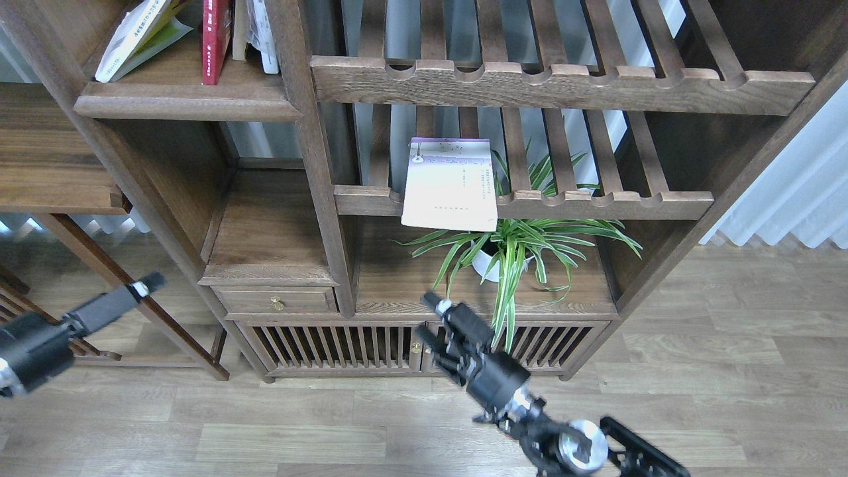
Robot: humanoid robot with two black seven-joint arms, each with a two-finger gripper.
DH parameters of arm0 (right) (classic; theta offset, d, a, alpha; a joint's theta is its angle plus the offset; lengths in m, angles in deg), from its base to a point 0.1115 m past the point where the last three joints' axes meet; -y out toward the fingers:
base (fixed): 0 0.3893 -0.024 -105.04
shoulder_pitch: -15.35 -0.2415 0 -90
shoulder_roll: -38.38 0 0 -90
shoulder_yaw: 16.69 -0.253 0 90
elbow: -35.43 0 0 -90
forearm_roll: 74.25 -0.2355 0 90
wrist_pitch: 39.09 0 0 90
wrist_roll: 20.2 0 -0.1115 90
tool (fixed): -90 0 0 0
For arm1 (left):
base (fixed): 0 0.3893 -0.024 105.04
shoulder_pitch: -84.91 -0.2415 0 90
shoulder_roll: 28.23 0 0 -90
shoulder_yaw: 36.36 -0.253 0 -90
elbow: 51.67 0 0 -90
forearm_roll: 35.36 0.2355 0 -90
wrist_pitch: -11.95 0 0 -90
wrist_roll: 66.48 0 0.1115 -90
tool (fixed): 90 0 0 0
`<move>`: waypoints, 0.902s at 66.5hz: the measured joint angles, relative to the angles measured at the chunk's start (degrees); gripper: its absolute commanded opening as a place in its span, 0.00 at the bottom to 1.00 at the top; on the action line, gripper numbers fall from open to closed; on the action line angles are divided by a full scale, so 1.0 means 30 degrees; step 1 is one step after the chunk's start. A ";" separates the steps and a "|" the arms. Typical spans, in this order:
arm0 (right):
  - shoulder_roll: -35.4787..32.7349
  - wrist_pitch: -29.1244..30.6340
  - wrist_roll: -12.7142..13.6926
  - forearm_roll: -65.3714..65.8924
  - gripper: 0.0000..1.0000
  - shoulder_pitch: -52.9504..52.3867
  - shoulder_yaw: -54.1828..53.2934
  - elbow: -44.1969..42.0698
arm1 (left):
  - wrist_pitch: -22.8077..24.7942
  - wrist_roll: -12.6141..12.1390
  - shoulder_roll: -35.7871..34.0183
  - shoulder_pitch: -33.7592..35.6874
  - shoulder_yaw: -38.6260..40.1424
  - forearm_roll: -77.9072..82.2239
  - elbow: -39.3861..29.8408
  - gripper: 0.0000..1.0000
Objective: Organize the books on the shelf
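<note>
The pale lilac-white book (449, 184) lies flat on the lower slatted rack, its front edge hanging over the notched rail. The dark red book (216, 40) stands upright on the solid shelf (185, 101) at the top left. The yellow-green book with a white border (132, 36) leans at a slant to its left. My right gripper (429, 319) is open and empty, low in front of the cabinet doors, well below the lilac book. My left gripper (144, 287) is at the lower left, seen side-on, and its fingers cannot be told apart.
A potted spider plant (513, 248) stands on the cabinet top just under the lilac book. A white book (262, 36) stands right of the red one. An upper slatted rack (563, 83) overhangs. A small drawer (275, 301) and slatted doors (344, 344) sit below.
</note>
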 measured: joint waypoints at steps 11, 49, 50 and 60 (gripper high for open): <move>0.0007 0.0000 -0.0025 0.0174 0.99 -0.0934 -0.0011 -0.0380 | -0.0005 0.0001 0.0582 -0.0005 0.0040 0.0339 0.0247 1.00; 0.0003 -0.1265 -0.0125 0.0221 0.99 -0.4217 -0.0027 -0.4310 | -0.0006 0.0005 0.0769 0.0001 0.0269 0.0358 0.1043 1.00; 0.0003 -0.1268 -0.0138 0.0220 0.99 -0.4303 -0.0042 -0.4369 | -0.0006 0.0005 0.0772 0.0001 0.0272 0.0355 0.1047 1.00; 0.0005 -0.1274 -0.0242 0.0211 0.99 -0.5136 -0.0328 -0.4951 | -0.0006 0.0005 0.0777 0.0000 0.0282 0.0343 0.1057 1.00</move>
